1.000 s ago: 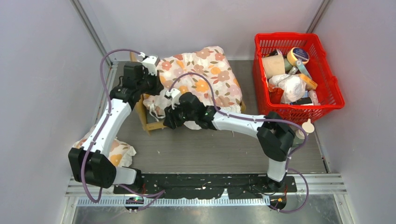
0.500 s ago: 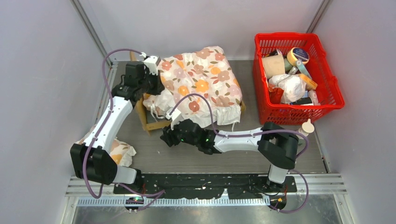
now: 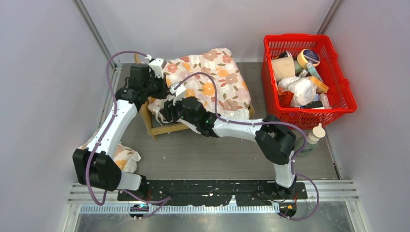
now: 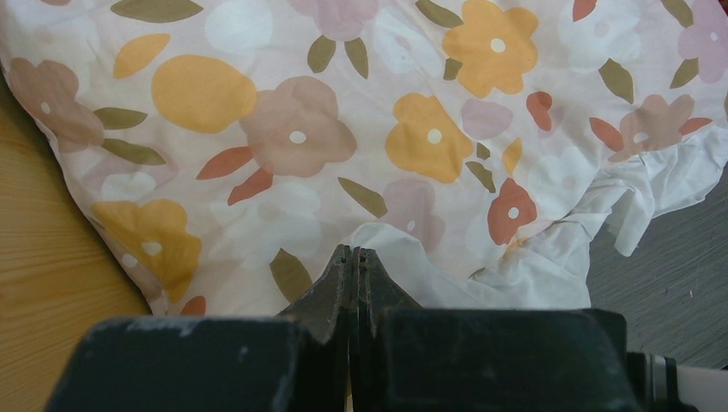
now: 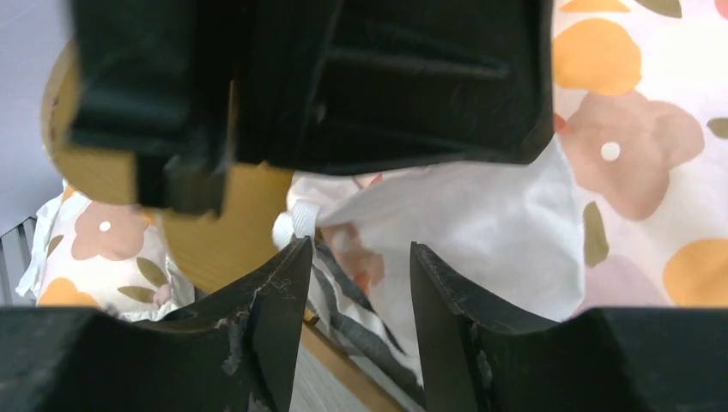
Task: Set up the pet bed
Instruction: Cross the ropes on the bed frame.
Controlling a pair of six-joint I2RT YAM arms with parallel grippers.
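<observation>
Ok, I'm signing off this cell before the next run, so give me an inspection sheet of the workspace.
Surface: grey wood-grain table.
Job's things: pet bed, wooden frame partly showing, mostly covered by the floral cushion.
Clutter: red basket full of items; bottle beside it; small floral pillow by the left arm.
Grippers: left gripper shut at the cushion's frill; right gripper open, by the frame's corner.
Cables: purple cables looped along both arms.
Surroundings: plain walls on three sides.
</observation>
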